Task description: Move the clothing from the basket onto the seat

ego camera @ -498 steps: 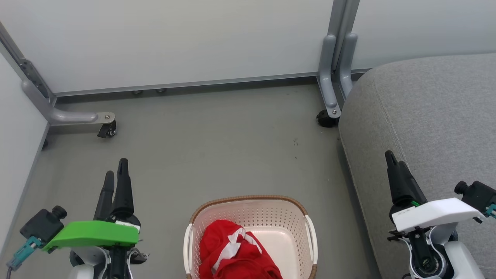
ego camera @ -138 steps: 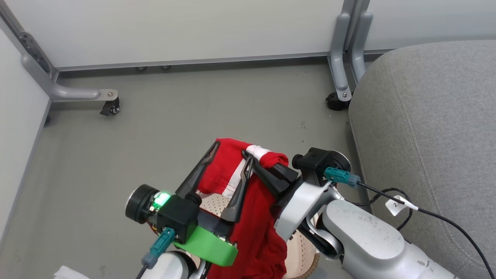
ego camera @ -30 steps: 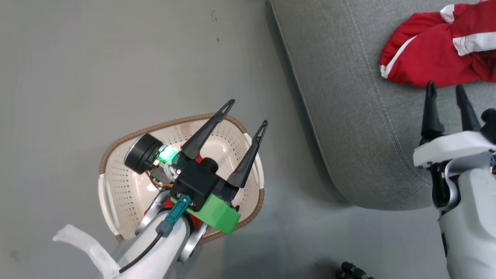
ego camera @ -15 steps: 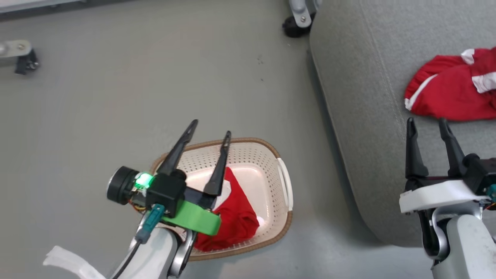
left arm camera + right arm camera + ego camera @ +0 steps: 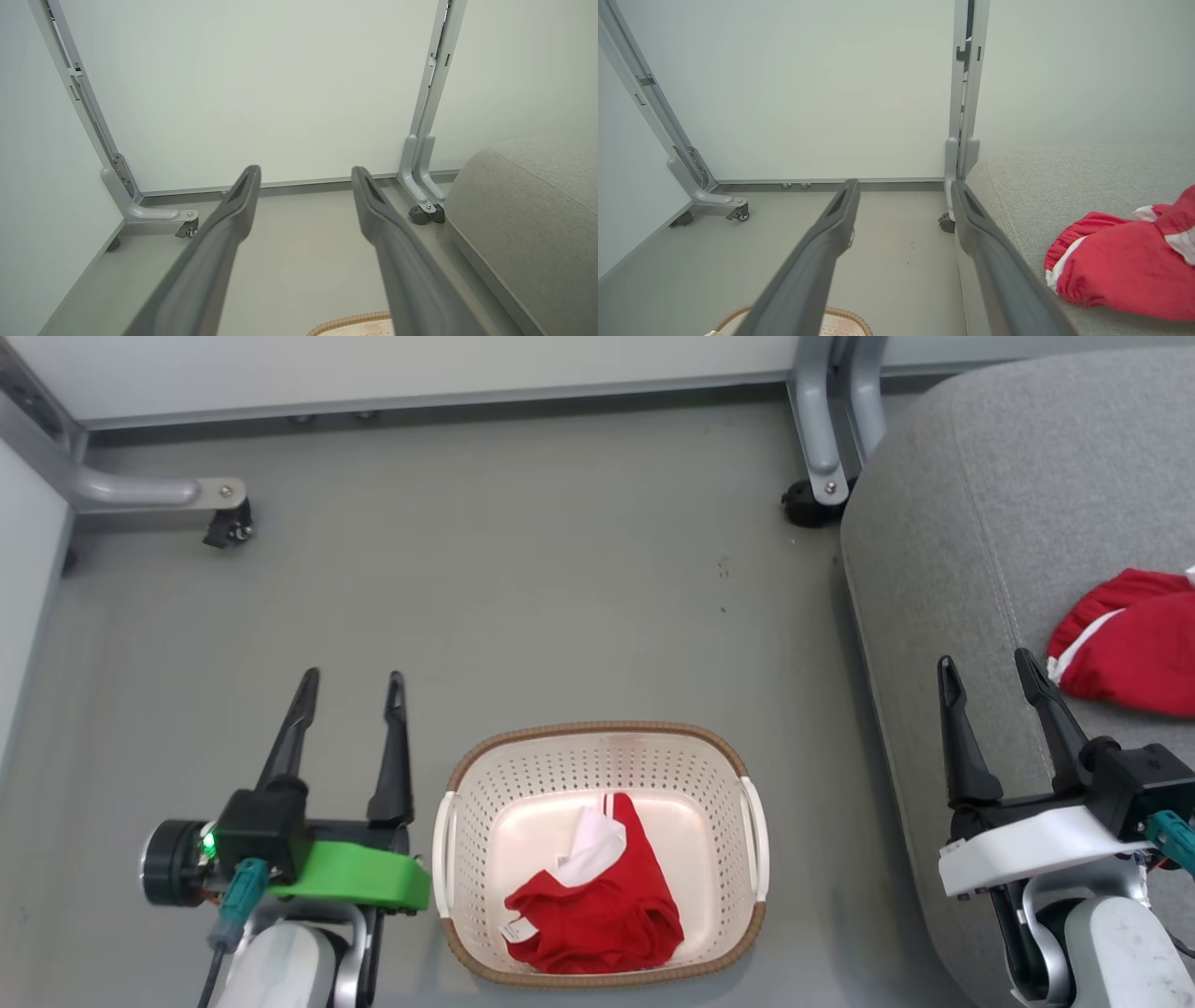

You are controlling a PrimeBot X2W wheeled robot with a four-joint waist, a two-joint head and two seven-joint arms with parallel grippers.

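Grey floor [image 5: 560, 616]: head cam shows us red garment [image 5: 597, 915] in basket [image 5: 597, 761], wrist cams its rim; second garment [image 5: 1130, 653] on seat [image 5: 934, 523] cropped; left end effector [image 5: 352, 675], right end effector [image 5: 986, 659] gape empty.

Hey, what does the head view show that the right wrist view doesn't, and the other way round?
Head view adds: a red white-trimmed garment crumpled on the floor of the cream perforated plastic basket, and the open left gripper beside that basket. Right wrist view adds: more of the height of the grey metal partition post and pale wall panels. Shared: the large light grey fabric seat, the other red garment lying on it, the basket's brown woven-look rim, and the open, empty right gripper.
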